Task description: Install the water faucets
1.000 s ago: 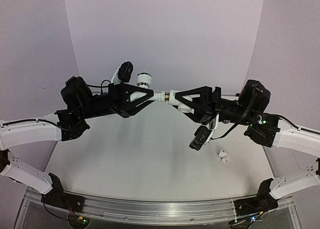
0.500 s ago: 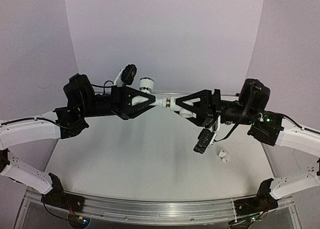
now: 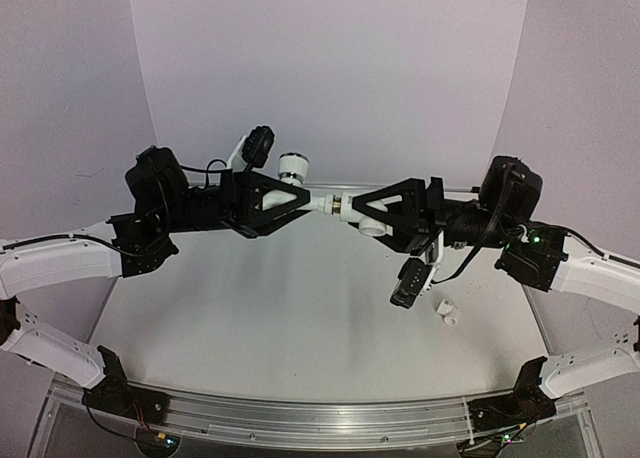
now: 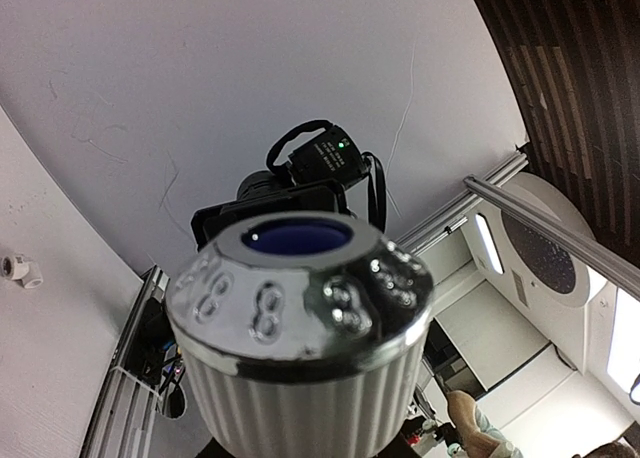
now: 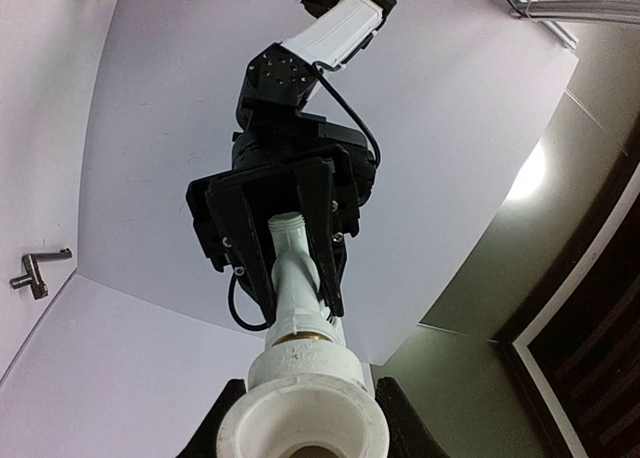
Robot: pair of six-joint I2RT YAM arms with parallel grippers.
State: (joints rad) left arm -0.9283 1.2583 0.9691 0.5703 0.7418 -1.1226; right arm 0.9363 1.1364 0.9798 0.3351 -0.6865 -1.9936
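**Left gripper** (image 3: 298, 200): jaws clamped on the tap body (image 3: 291, 165), its round knob up and its stem pointing right.

**Right gripper** (image 3: 362, 210): jaws clamped on the white fitting (image 3: 372, 222).

The two parts meet end to end at a brass ring (image 3: 335, 204) between the grippers, above the table (image 3: 250, 308). A loose small fitting (image 3: 447, 312) lies on the table below the right gripper, well apart.
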